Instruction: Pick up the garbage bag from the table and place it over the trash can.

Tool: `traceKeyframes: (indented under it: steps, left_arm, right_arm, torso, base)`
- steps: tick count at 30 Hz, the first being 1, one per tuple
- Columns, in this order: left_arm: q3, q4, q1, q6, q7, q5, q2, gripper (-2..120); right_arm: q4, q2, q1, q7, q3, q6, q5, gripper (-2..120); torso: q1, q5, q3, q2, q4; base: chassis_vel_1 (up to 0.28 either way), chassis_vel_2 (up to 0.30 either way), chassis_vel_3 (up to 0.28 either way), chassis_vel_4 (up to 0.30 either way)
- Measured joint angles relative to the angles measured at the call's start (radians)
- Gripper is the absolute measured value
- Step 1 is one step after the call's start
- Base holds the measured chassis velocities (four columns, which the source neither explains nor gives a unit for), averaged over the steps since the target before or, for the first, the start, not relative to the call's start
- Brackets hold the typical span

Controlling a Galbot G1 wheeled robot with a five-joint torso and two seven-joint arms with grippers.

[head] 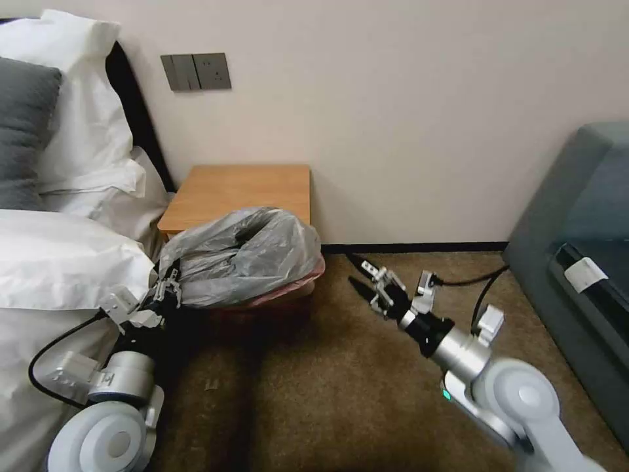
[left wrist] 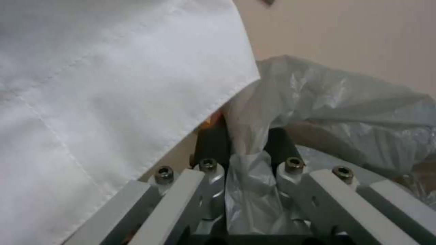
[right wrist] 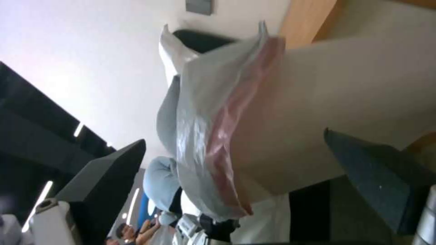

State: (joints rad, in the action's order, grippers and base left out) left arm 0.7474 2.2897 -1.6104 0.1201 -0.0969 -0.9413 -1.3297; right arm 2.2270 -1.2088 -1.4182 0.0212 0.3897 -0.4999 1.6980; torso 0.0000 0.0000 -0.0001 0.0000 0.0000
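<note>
The floor is brown carpet (head: 341, 367), and a plain cream wall (head: 406, 118) runs across the top of the head view with a grey switch plate (head: 196, 71) in the upper left. White pillows (head: 72, 196) and bedding fill the left side, and a dark grey sofa (head: 576, 249) sits at the right edge.

The small wooden table (head: 239, 190) stands against the wall in the middle. Just in front of it, the grey garbage bag (head: 246, 252) is spread over the trash can (right wrist: 345, 102), with its pink edge low down.

The left gripper (head: 167, 285), at the lower left, is pinched tight on a bunch of the bag. The right gripper (head: 368, 280) hangs just right of the can, its claws spread wide and holding nothing.

The bag hides most of the can in the head view.
</note>
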Motion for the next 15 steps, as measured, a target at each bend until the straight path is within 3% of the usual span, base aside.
traceKeyframes:
  steps: [8,15]
  left_arm:
    - [-0.006,0.013,-0.001,0.003,-0.005,0.003,-0.002,9]
    - [-0.008,0.018,-0.003,0.006,-0.005,0.004,-0.006,9]
  right_arm:
    - [-0.015,-0.036,0.042,0.000,-0.041,-0.001,-0.047,99]
    - [-0.027,-0.039,0.063,-0.009,-0.053,-0.001,-0.065,78]
  torso:
    - [0.000,-0.0001,0.000,0.000,0.0001]
    - [0.000,0.0000,0.000,0.000,0.0001]
  base:
    - [0.000,0.000,0.000,0.000]
    - [0.000,0.000,0.000,0.000]
